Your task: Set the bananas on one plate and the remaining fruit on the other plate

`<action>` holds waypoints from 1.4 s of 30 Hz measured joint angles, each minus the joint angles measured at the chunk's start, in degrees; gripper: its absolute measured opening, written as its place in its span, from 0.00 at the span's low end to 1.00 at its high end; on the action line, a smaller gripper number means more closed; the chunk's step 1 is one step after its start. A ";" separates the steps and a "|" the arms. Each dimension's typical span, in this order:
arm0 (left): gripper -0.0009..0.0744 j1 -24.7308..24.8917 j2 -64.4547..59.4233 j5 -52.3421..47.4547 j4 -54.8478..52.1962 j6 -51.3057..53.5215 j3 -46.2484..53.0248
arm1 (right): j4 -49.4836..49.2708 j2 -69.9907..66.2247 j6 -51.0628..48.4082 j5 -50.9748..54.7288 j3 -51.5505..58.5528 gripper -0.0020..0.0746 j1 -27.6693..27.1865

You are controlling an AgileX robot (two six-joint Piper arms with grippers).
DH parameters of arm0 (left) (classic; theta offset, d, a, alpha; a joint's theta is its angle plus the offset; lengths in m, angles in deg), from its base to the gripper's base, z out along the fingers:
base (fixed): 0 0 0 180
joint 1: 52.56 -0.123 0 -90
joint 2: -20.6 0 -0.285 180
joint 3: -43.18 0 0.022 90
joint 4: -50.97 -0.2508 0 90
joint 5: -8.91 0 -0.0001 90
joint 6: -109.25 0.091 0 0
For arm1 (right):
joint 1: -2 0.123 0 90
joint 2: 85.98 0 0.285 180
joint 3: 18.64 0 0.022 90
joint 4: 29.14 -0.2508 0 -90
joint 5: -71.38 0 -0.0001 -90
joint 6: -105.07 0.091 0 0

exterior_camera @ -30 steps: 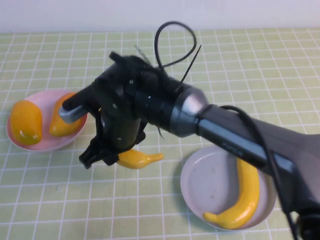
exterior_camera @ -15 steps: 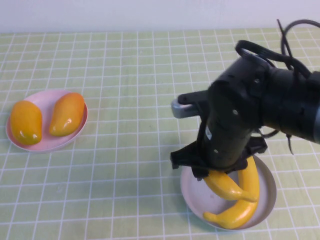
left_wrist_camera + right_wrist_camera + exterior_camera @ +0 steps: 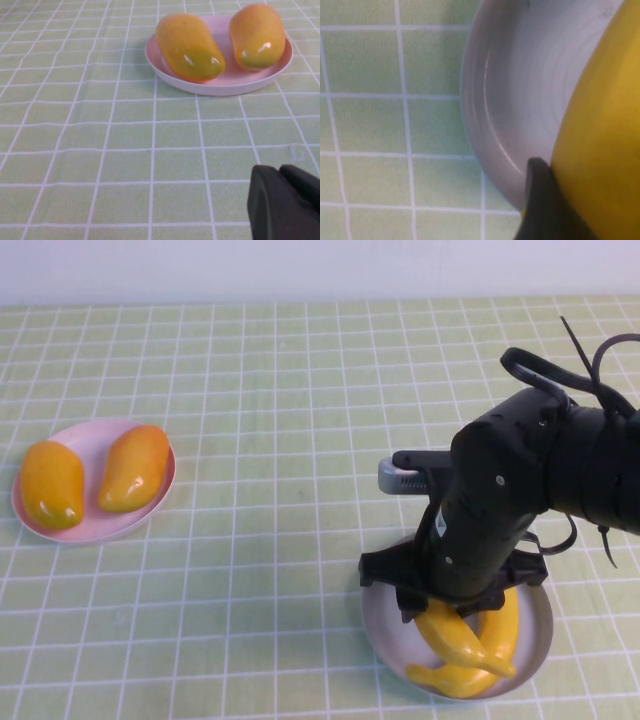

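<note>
The right gripper's (image 3: 452, 608) jaws are closed around a banana (image 3: 462, 638), which they hold low over the grey-blue plate (image 3: 380, 618) near the table's front right corner. In the high view the right arm reaches in from the right edge, its wrist bent steeply so the gripper points straight down. The held banana crosses over a second banana (image 3: 497, 626) already lying in that plate, and the two appear to touch. Near the left edge sits the pink plate (image 3: 88, 530), carrying two mangoes (image 3: 52, 483) side by side, just apart. The checked green tablecloth (image 3: 280, 390) covers the table.

In the left wrist view, the left gripper (image 3: 285, 204) shows only as a dark tip low over the cloth, well short of the pink plate (image 3: 220, 86); whether its jaws are open cannot be told. Both mangoes (image 3: 188, 47) rest inside that plate.

In the right wrist view, one dark finger (image 3: 540, 200) presses against the yellow banana (image 3: 600, 130), directly above the grey plate's (image 3: 490, 100) rim and inner slope.
</note>
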 joint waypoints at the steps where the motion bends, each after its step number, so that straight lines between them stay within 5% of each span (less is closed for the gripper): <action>1: 0.01 0.00 0.00 0.00 0.00 0.00 0.00 | -0.31 -0.09 0.00 0.15 0.00 0.43 0.00; 10: 0.01 0.00 0.00 0.00 0.00 0.00 0.00 | -0.42 -0.09 -1.98 1.86 0.00 0.44 0.00; 17: 0.01 0.00 0.00 0.00 0.00 0.00 0.00 | -0.42 -0.09 -2.73 2.30 0.00 0.72 0.00; 24: 0.01 0.00 0.00 0.00 0.00 0.00 0.00 | -0.42 1.22 -2.73 2.43 0.10 0.77 0.24; 31: 0.01 0.00 0.00 0.00 0.00 0.00 0.00 | 3.97 11.32 -2.73 6.06 0.10 0.56 2.54; 38: 0.01 0.00 0.00 0.00 0.00 0.00 0.00 | 6.40 24.89 -5.22 12.98 0.10 0.09 5.68; 42: 0.01 0.00 0.00 0.00 0.00 0.00 0.00 | 6.73 33.22 -9.35 13.67 0.81 0.03 7.69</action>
